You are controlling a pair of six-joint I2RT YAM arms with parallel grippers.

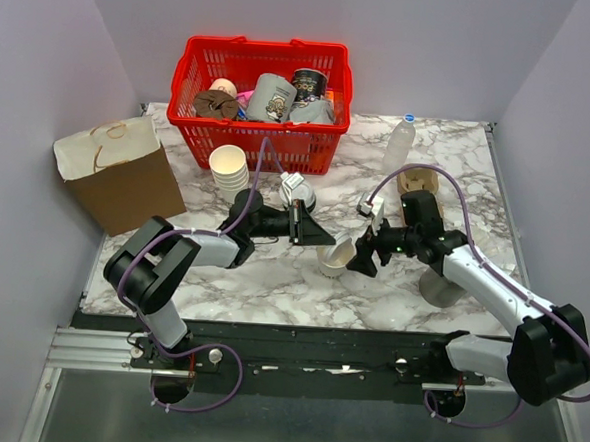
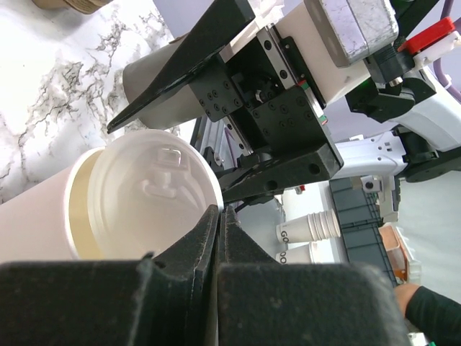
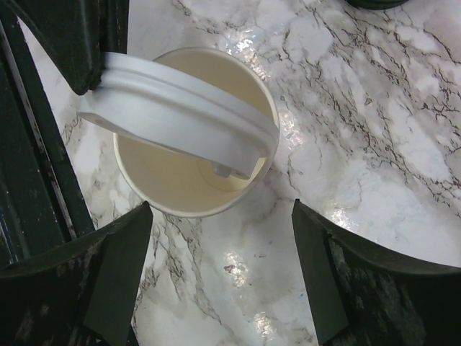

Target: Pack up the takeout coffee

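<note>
Left pincer (image 2: 219, 215) across half-hidden lid (image 2: 144, 194)

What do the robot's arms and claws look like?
The left arm and right arm are alike: black joints with white links, and a thin purple cable looping along each. The left gripper and right gripper each end in two flat black wedge-shaped fingers.

Lid (image 3: 180, 115) aslant over cup (image 3: 162, 189), before basket (image 1: 259, 151)
</note>
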